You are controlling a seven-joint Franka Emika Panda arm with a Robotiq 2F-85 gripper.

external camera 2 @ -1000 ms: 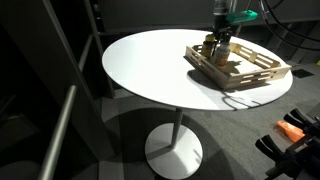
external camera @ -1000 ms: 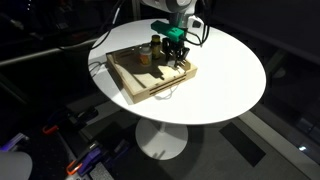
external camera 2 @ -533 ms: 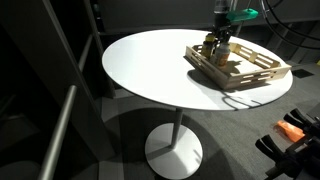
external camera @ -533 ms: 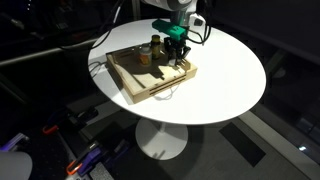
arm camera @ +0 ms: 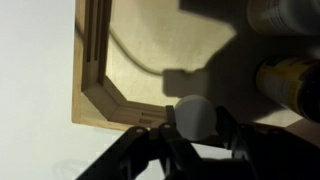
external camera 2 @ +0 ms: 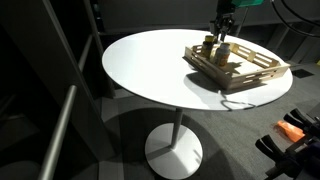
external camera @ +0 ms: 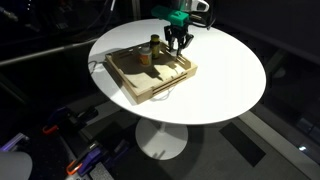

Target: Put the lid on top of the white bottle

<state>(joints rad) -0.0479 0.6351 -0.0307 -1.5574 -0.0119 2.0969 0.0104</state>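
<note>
My gripper [arm camera: 193, 122] is shut on the lid [arm camera: 192, 112], a small flat round white cap held between the two dark fingers. In both exterior views the gripper [external camera: 180, 44] [external camera 2: 221, 30] hangs above the far part of the wooden tray [external camera: 150, 80] [external camera 2: 245, 75]. Two small bottles stand together in the tray [external camera: 148, 50] [external camera 2: 214, 47], beside and below the gripper. In the wrist view a pale bottle [arm camera: 285, 14], apparently the white bottle, shows at the top right edge. A yellow-amber bottle [arm camera: 290, 80] stands just below it. The lid is apart from both.
The tray lies on a round white pedestal table [external camera: 225, 75] [external camera 2: 140, 70]. A cable's thin shadow [arm camera: 135, 55] curls over the tray floor near its corner [arm camera: 100, 95]. The surroundings are dark, with clutter on the floor [external camera 2: 290, 130].
The gripper has risen from low in the tray, next to the bottles, to just above it, with the lid between its fingers.
</note>
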